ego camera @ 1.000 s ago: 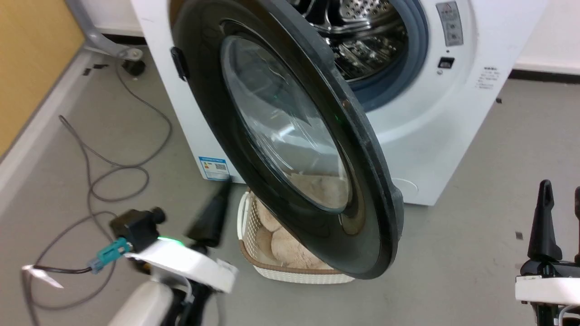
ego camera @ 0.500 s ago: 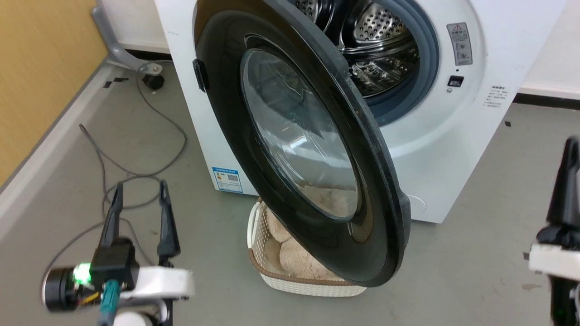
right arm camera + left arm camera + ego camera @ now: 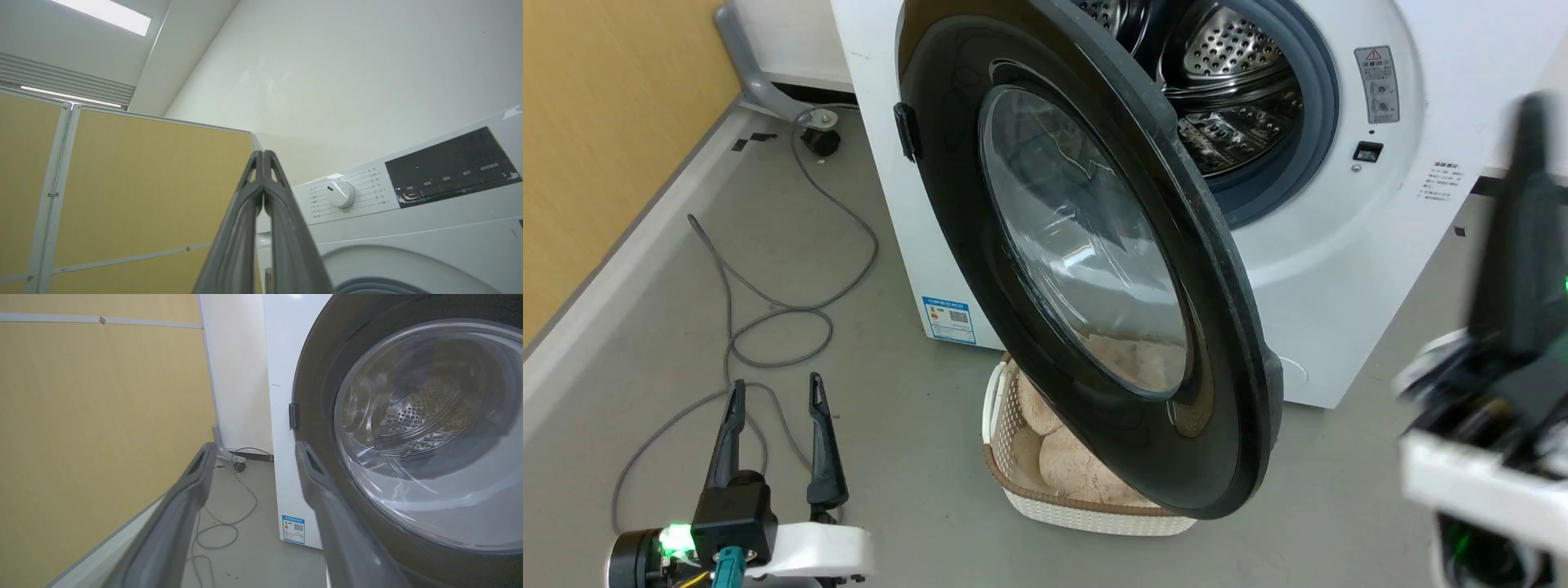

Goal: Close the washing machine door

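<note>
The washing machine (image 3: pixel 1339 269) is a big white box with its steel drum (image 3: pixel 1225 90) showing. Its round black-rimmed door (image 3: pixel 1086 245) with a bulging glass window stands swung wide open toward me; the left wrist view shows the door (image 3: pixel 408 437) at the right. My left gripper (image 3: pixel 774 392) is open and empty, low at the left, well short of the door. Its fingers (image 3: pixel 184 506) point past the machine's left edge. My right gripper (image 3: pixel 1531 110) is a blurred dark shape raised at the far right, in front of the machine. Its fingertips (image 3: pixel 261 157) are pressed together, empty, pointing up toward the control panel.
A cream basket (image 3: pixel 1078 498) with a beige plush toy sits on the floor under the open door. Grey cables (image 3: pixel 768 318) loop over the floor at the left. A yellow partition wall (image 3: pixel 596 139) runs along the left side.
My left gripper has opened and moved left. My right gripper has shut and risen up the right side. The camera has shifted, so the machine sits further right and lower.
</note>
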Motion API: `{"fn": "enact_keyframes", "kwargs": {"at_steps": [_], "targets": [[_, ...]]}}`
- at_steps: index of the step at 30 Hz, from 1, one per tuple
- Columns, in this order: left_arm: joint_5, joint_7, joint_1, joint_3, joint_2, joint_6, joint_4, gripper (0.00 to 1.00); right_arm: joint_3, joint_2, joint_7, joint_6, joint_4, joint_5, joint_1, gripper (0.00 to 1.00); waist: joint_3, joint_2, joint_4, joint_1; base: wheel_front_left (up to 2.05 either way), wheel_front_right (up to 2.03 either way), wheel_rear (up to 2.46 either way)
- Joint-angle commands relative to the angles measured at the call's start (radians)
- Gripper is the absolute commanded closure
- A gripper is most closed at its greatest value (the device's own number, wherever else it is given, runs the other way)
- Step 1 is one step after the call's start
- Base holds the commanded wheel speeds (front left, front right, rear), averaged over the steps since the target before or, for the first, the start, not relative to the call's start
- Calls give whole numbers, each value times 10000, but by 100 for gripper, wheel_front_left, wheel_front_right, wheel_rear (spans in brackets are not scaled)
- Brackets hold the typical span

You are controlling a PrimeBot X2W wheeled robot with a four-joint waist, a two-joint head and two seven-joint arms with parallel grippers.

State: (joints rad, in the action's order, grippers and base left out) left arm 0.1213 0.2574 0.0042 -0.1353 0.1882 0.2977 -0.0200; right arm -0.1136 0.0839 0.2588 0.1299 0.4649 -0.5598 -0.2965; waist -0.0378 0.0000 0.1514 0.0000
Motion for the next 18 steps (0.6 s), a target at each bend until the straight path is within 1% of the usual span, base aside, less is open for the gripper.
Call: {"fn": "enact_keyframes", "kwargs": {"at_steps": [1, 3, 6, 9, 11, 15, 16, 18], "targets": [[-114, 43, 135, 94, -96, -74, -8, 0, -568, 417, 30, 8, 175, -190, -69, 100, -26, 0, 2, 0, 0, 0, 0], [-182, 43, 143, 193, -193, -150, 3, 0, -1489, 933, 30, 8, 257, -341, -27, 100, -48, 0, -11, 0, 0, 0, 0], [-278, 43, 156, 325, -313, -270, 24, 0, -2936, 1808, 30, 8, 143, -189, 32, 100, -63, 0, -53, 0, 0, 0, 0], [-372, 43, 153, 448, -418, -366, 22, 0, -4353, 2658, 30, 8, -300, 198, 45, 100, -85, 0, -121, 0, 0, 0, 0], [-423, 43, 157, 523, -487, -417, 24, 0, -5066, 2976, 30, 8, -699, 339, 132, 100, -94, 0, -170, 0, 0, 0, 0], [-505, 43, 156, 670, -594, -519, 40, 0, -5979, 3500, 30, 8, -1776, 766, 427, 100, -126, 0, -276, 0, 0, 0, 0], [-523, 43, 154, 704, -620, -541, 38, 0, -6112, 3612, 30, 8, -2132, 921, 521, 100, -146, 0, -309, 0, 0, 0, 0], [-571, 43, 140, 751, -674, -582, 17, 0, -6062, 3636, 30, 8, -2808, 927, 762, 100, -204, 0, -381, 0, 0, 0, 0]]}}
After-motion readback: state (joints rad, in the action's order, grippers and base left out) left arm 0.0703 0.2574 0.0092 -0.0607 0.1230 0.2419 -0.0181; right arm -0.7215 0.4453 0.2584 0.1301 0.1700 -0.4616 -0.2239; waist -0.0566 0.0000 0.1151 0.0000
